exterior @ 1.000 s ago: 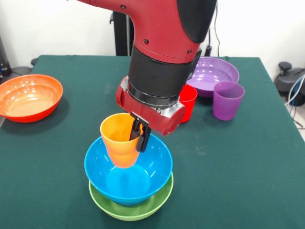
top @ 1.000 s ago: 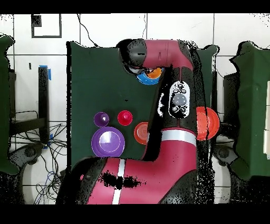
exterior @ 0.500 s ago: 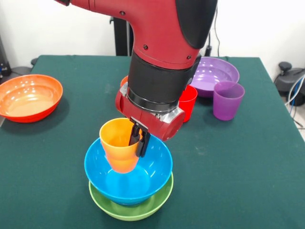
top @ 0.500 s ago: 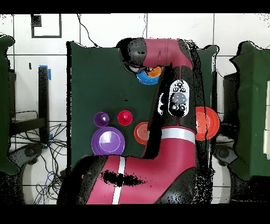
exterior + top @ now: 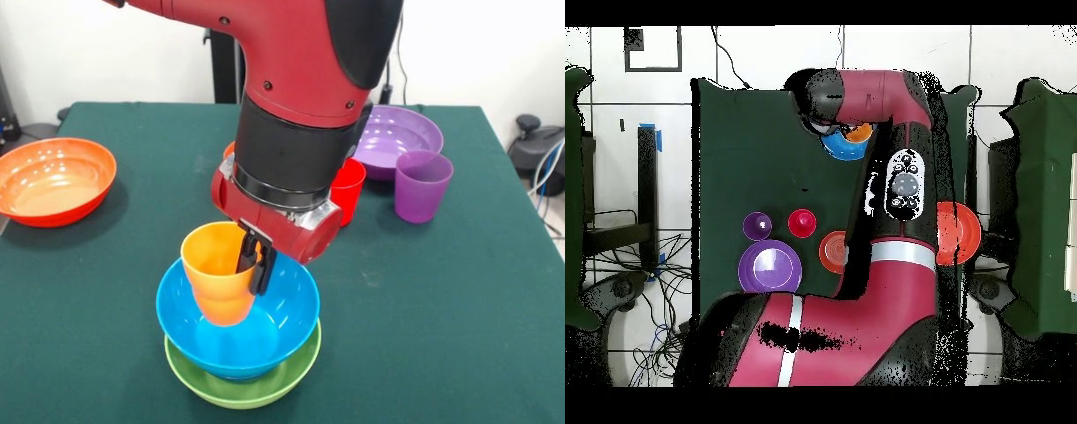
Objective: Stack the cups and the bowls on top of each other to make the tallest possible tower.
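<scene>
Hand [image 5: 254, 263] grips rim of orange cup [image 5: 216, 274], cup held over light blue bowl [image 5: 238, 315] nested in lime green bowl [image 5: 243, 375]. Best: seat cup centred, upright, then release; tilt risks toppling.

Green table [image 5: 459, 291], lime bowl [image 5: 243, 384], orange-red bowl [image 5: 53, 181], purple bowl [image 5: 393, 137], red cup [image 5: 347, 190], purple cup [image 5: 422, 185]

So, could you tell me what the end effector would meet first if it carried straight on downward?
Holding the orange cup by its rim, the end effector points down into the light blue bowl, so the cup's base would probably meet that bowl's inner floor first.
</scene>
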Tool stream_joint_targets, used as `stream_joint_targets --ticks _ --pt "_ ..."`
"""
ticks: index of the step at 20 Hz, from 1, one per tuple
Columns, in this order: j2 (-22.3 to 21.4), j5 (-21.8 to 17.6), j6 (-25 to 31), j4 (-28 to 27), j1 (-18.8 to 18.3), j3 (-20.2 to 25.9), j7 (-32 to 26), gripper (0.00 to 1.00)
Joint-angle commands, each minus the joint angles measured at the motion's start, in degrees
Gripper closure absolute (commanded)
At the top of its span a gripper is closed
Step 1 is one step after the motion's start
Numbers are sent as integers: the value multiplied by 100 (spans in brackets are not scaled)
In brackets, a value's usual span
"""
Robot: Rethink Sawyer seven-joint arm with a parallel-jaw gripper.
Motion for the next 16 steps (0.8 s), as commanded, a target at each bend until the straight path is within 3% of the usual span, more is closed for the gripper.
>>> stream_joint_targets --ticks 1,16 --pt "199 -143 126 -84 150 374 -622 100" --pt "316 -66 305 -331 221 361 -480 100"
